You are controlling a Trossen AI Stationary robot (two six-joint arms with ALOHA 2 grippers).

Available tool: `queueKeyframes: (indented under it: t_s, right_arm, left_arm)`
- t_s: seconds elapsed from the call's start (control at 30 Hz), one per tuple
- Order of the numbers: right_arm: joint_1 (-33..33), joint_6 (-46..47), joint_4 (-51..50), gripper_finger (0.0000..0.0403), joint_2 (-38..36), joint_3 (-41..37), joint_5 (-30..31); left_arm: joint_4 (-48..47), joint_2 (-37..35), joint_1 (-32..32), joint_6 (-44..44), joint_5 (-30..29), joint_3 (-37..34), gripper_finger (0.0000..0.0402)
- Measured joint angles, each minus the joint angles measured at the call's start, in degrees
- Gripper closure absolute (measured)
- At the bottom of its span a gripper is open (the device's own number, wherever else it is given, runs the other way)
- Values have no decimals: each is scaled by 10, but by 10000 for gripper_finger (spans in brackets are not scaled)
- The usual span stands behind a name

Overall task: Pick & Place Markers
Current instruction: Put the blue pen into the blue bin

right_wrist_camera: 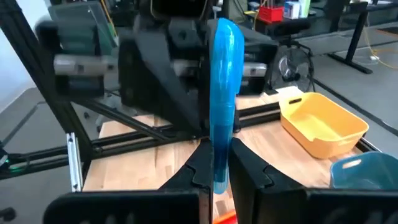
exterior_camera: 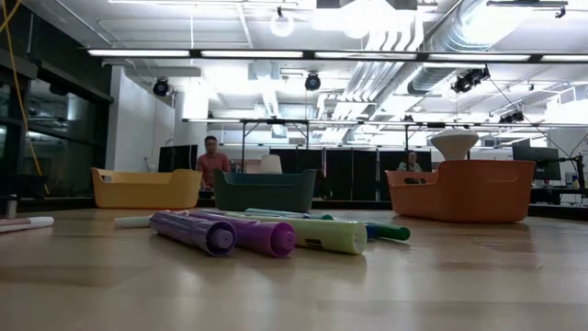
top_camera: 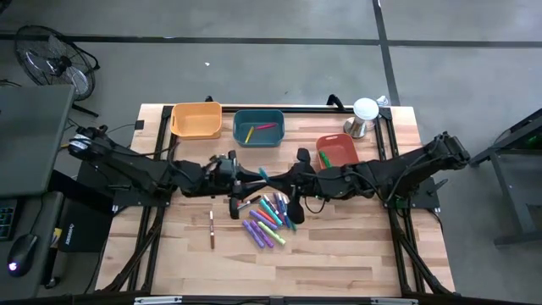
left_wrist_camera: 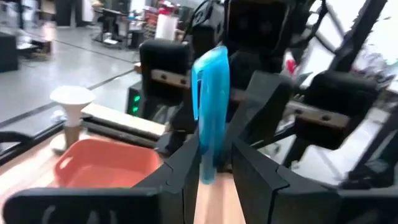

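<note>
Right gripper pinches one blue marker (top_camera: 264,174), the left still part open around it, above the table (top_camera: 339,254), just beyond the scattered markers (top_camera: 267,222).

Grey concrete floor (top_camera: 254,21) with dark seams, standing fan (top_camera: 52,58) at upper left, wooden desk (top_camera: 339,254), exposed ceiling ducts (exterior_camera: 404,37), strip lights (exterior_camera: 303,53), person (exterior_camera: 212,161) in the distance.

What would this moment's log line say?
left gripper: part open around blue marker | right gripper: shut on blue marker | stage: handover above table
</note>
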Motion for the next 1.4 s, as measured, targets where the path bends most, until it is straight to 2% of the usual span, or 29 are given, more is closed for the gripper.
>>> queueKeyframes:
  t_s: [0.63,0.73,0.87,1.2,1.27,1.4]
  right_arm:
    - [-7,1,0,385,1,0,-28]
    - [-7,0,-1,385,1,0,-27]
    - [-7,0,-2,385,1,0,-27]
    - [-7,4,-3,385,1,0,-27]
    - [-7,5,-3,371,1,0,-27]
    - [-7,10,-3,306,2,0,-25]
  left_arm:
    - [58,21,23,0,22,0,312]
    - [58,21,23,2,26,0,324]
    - [57,21,23,10,27,0,360]
    - [57,21,23,21,51,0,360]
    - [57,21,23,21,52,0,361]
    - [57,21,23,22,55,0,361]
